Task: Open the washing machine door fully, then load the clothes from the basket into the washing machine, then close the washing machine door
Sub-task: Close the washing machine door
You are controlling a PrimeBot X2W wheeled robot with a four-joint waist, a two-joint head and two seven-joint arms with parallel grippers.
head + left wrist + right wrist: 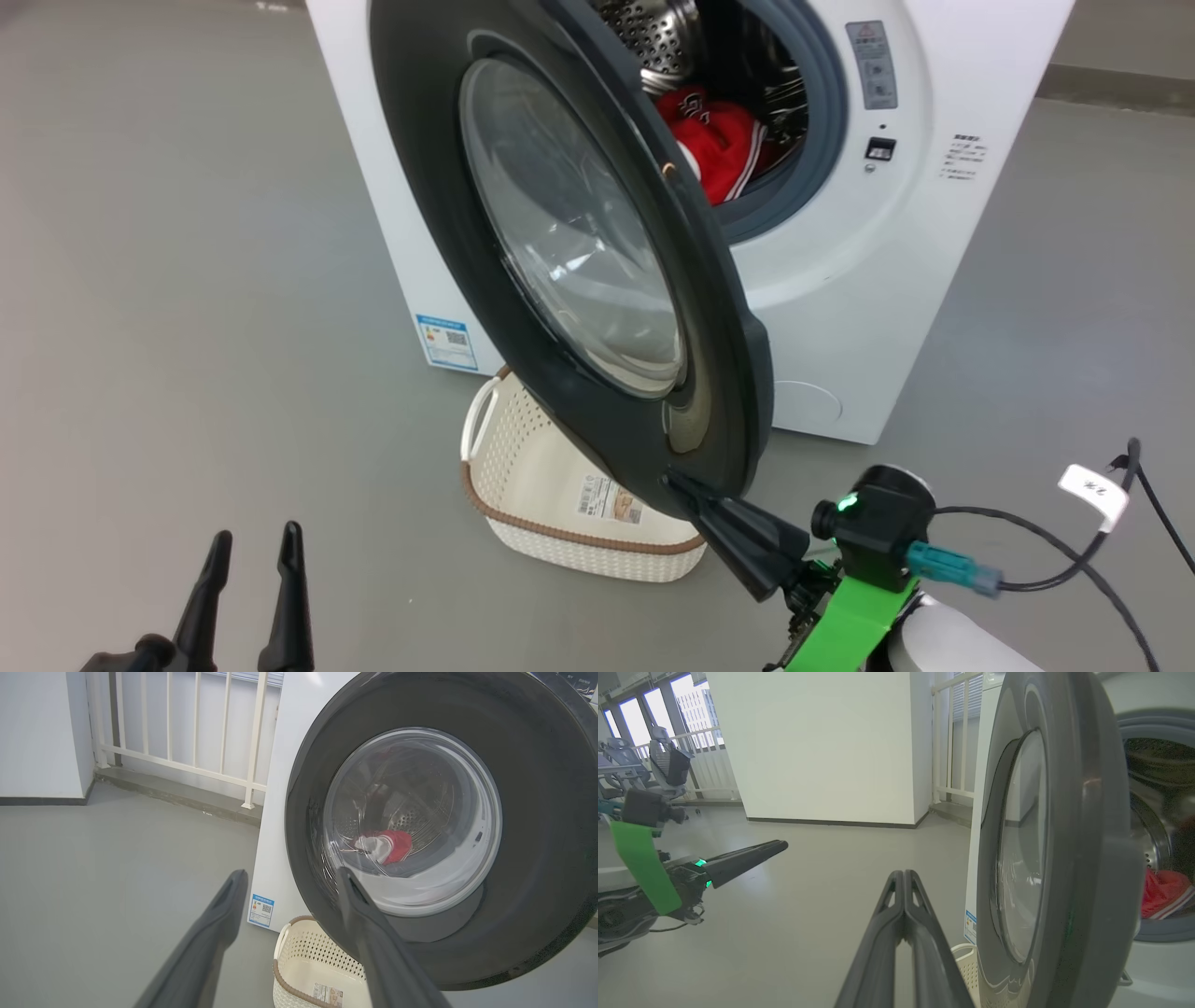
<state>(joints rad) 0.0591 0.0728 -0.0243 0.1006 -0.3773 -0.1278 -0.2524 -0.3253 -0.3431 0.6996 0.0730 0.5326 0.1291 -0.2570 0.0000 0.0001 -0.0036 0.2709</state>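
The white washing machine (840, 280) stands with its round door (560, 233) swung partway open; the black ring and glass (411, 821) face my left side. Red clothes (714, 140) lie in the steel drum and show again as clothes (1164, 896) past the door's rim. The cream basket (560, 485) sits on the floor under the door with just a sticker inside. My right gripper (674, 483) is shut, with its tip just clear of the door's lower edge. Low at the left, apart from the door, my left gripper (252, 546) is open and holds nothing.
A grey floor (187, 327) spreads wide to the left of the machine. A white railing (187, 728) and a wall stand behind it. Cables (1074, 560) trail from my right wrist. Office chairs (668, 765) stand far off by the windows.
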